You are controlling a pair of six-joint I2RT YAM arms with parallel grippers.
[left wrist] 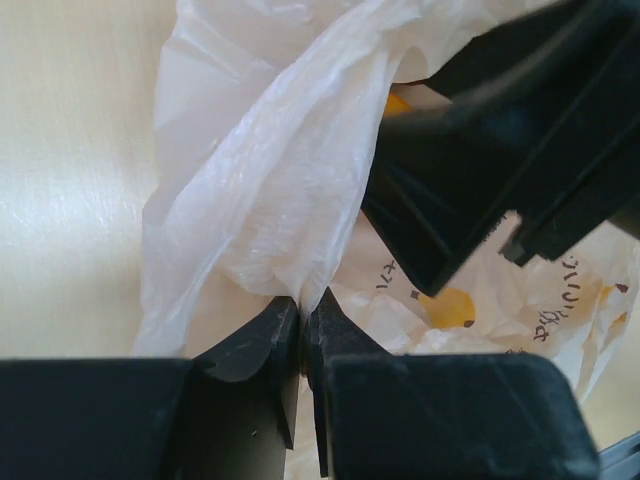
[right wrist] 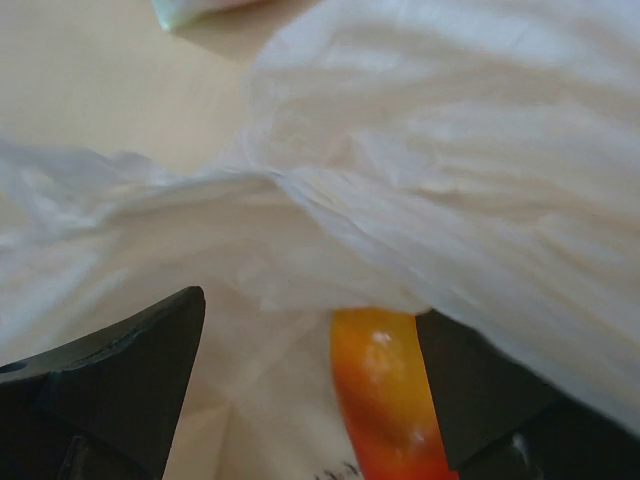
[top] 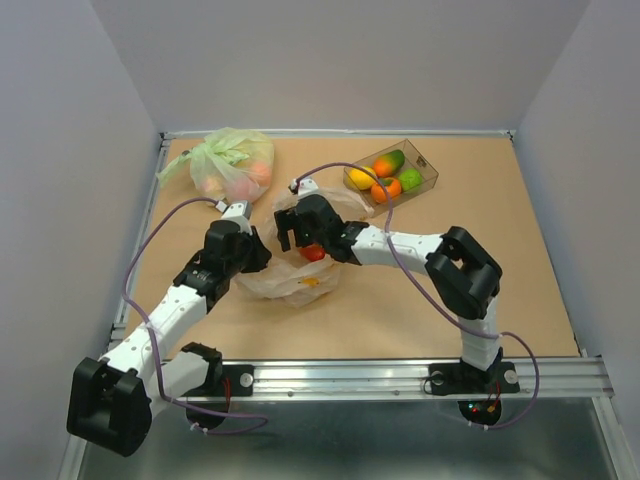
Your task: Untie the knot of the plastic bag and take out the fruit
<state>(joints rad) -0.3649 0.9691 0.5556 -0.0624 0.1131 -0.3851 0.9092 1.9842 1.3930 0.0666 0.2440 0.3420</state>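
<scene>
A: From above, the arm bases [top: 470,378] are nearest, at the near edge. The plastic bag [top: 295,282] lies in the middle of the surface [top: 500,300], well apart from its edges.
B: And the left wrist view?
A: The left gripper [left wrist: 303,318] is almost closed and pinches a fold of the bag film.
B: The right wrist?
A: The right gripper [right wrist: 310,320] stands wide. A red-orange fruit [right wrist: 385,390] lies between its fingers, just beside the right-hand one.

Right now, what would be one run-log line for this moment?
left gripper: shut on plastic bag | right gripper: open, orange-red fruit between jaws
</scene>
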